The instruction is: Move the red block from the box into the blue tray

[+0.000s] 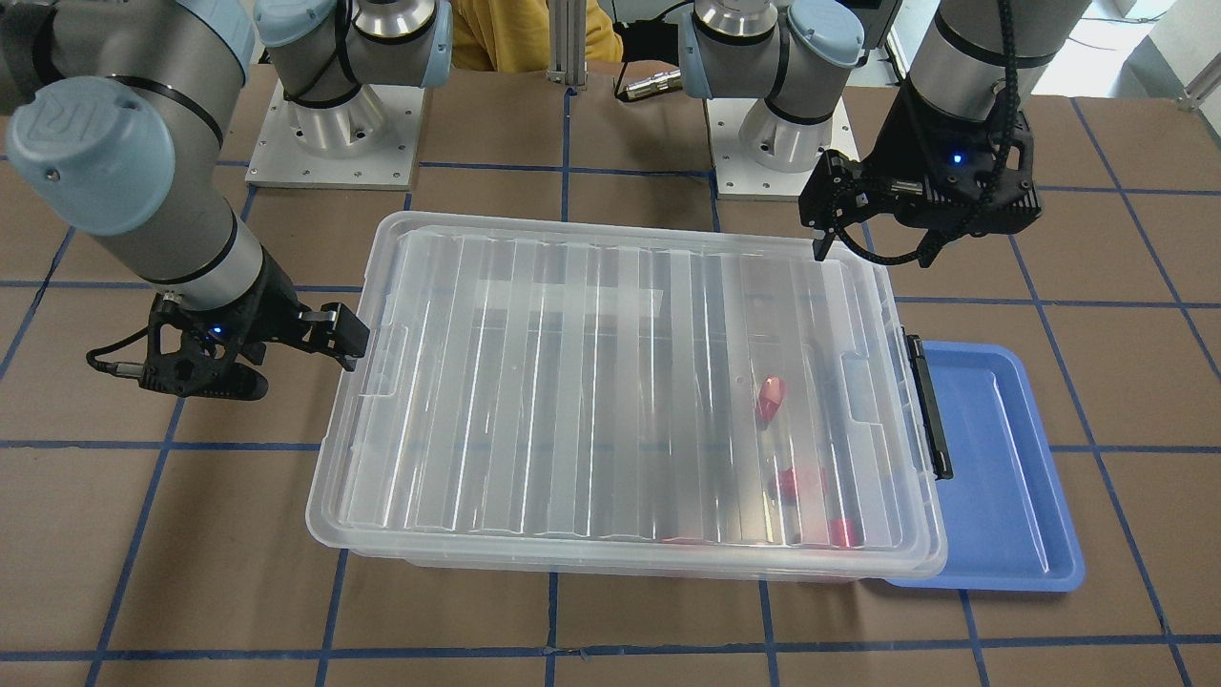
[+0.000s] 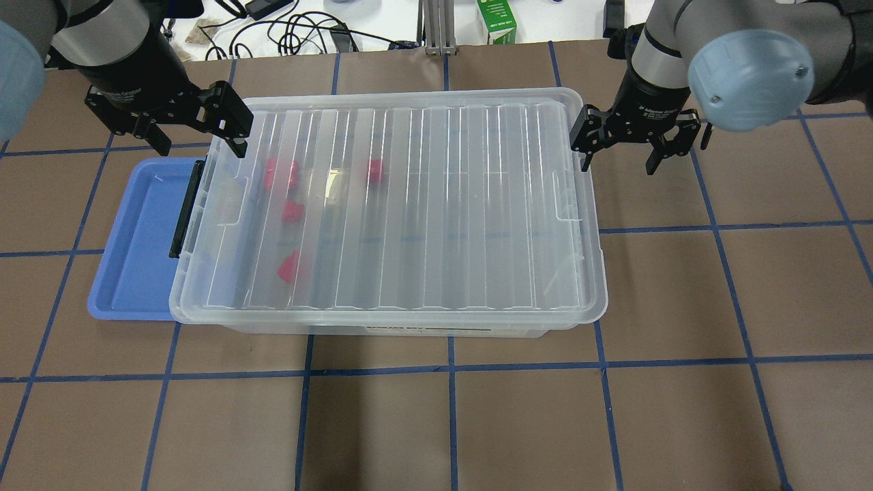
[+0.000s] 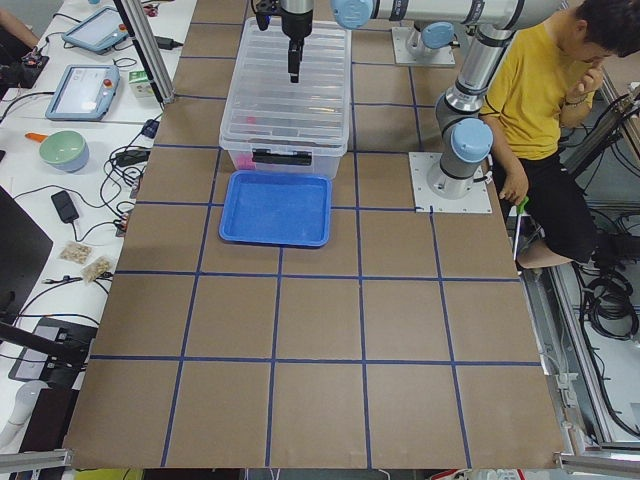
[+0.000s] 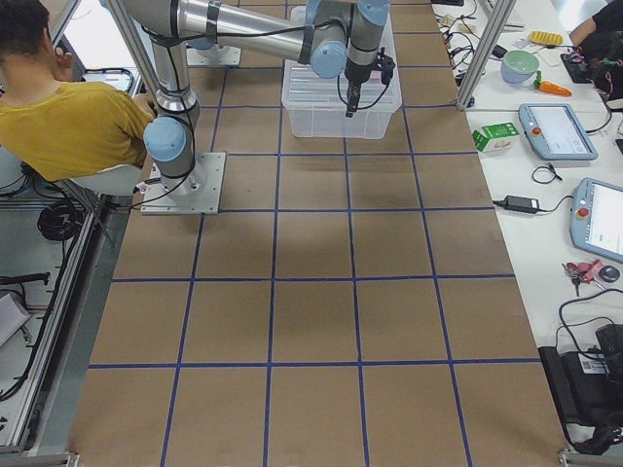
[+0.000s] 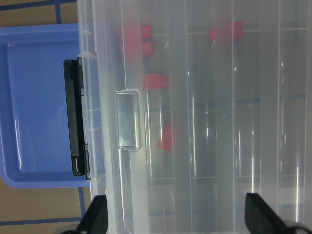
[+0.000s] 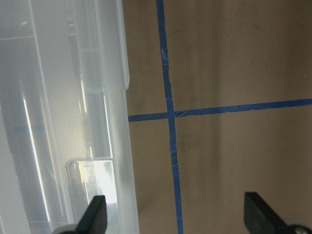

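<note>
The box is a clear bin with its ribbed lid on, in the middle of the table. Several red blocks show blurred through the lid near its black-latch end. The blue tray lies empty against that end, partly under the box's rim. My left gripper is open and empty over the box's far corner at the latch end; its wrist view shows the latch and red blocks below. My right gripper is open and empty over the rim of the box's other end.
The arm base plates are bolted to the table behind the box. A green carton and cables lie beyond the far edge. A person in a yellow shirt sits behind the robot. Brown table with blue tape lines surrounds the box.
</note>
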You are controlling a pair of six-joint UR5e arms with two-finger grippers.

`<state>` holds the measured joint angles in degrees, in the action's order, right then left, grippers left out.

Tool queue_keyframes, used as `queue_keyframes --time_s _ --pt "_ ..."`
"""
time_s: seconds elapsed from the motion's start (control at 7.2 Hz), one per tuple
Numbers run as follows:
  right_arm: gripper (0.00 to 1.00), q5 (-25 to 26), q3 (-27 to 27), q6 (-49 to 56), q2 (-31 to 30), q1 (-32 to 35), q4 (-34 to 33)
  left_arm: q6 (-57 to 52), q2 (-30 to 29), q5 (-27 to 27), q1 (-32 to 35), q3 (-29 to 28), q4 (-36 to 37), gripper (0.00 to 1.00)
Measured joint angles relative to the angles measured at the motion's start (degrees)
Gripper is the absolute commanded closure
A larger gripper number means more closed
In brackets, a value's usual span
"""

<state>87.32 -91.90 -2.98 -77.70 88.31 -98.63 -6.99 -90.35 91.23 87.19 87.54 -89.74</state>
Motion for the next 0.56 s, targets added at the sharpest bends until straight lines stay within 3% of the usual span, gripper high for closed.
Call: queue_keyframes --time_s 0.56 --pt "0.0 -0.2 0.0 0.8 2.4 0.0 -0.1 0.0 0.0 0.0 0.0 0.0 0.0 0.0"
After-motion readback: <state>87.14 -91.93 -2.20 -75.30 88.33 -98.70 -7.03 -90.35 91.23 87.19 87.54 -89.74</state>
